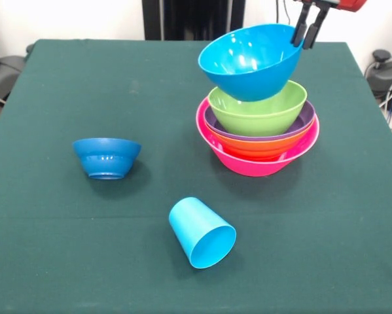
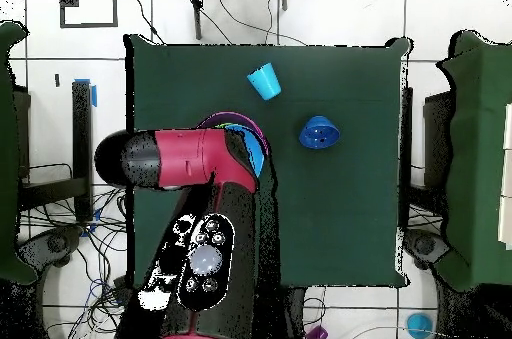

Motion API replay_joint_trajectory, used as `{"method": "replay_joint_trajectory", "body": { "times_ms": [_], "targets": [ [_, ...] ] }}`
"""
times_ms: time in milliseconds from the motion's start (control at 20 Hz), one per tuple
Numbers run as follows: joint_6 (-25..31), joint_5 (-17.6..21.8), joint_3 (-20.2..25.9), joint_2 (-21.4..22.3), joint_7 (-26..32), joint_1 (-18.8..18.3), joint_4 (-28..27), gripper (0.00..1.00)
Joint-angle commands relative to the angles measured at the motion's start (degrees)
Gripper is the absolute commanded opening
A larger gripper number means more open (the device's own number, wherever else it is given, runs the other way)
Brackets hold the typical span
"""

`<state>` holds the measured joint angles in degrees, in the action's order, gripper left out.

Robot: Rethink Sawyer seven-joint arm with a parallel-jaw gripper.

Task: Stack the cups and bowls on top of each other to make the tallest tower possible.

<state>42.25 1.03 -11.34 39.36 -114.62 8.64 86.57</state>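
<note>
**Ana:** 1 green table (image 1: 65, 261) carries everything. Biggest on it?

**Ben:** 4 nested bowls form the tower (image 1: 258, 134), toward the right of the front view. Its base is the pink bowl (image 1: 248, 163), the widest. Inside that sits the orange bowl (image 1: 258, 148), then the purple bowl (image 1: 308, 116), of which only the rim shows, then the lime green bowl (image 1: 256, 110) on top.

**Ana:** And the sky blue bowl (image 1: 251, 62)?

**Ben:** Tilted, its mouth turned toward the left and the camera, with its underside right over the lime green one. I cannot tell whether the 2 touch.

**Ana:** What is the gripper (image 1: 307, 34) doing?

**Ben:** Its 2 dark fingers (image 1: 300, 33) come down from the top right edge and pinch the blue bowl's upper right rim between them. In the overhead view the arm (image 2: 190, 160) covers most of the pile; only slivers of purple and blue show beside it.

**Ana:** Smaller things?

**Ben:** 1 sky blue cup (image 1: 202, 233) lies on its side at the front, mouth facing the camera and a little right, well apart from the tower. 1 small dark blue bowl (image 1: 106, 157) lies tipped on its side at the left, alone.
</note>
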Motion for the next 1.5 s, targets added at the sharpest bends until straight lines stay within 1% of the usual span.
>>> {"method": "replay_joint_trajectory", "body": {
  "times_ms": [50, 250, 500, 550, 700, 1000, 1100, 1350, 1500],
  "targets": [
    [0.9, -0.8, 2.2, -3.6, -10.7, 2.2, -0.7, 0.0],
    [-0.5, -1.1, 2.1, -4.5, -11.6, 2.8, -0.3, 0.0],
    [-0.4, -0.7, 2.1, -5.2, -10.2, 2.6, -1.8, 0.0],
    [-1.1, -0.9, 2.4, -5.1, -9.7, 2.3, -1.4, 1.0],
    [-0.9, -1.2, 2.5, -5.2, -9.5, 2.1, -1.2, 1.0],
    [-1.1, -1.0, 0.0, -5.5, -12.4, 4.0, -1.2, 1.0],
    [-1.6, -1.2, 0.0, -5.4, -12.3, 4.1, -0.8, 1.0],
    [-0.4, -2.0, -0.7, -4.4, -12.3, 5.1, -0.3, 1.0],
    [0.4, -2.4, -0.5, -3.0, -11.0, 4.5, 0.2, 1.0]
  ]
}}
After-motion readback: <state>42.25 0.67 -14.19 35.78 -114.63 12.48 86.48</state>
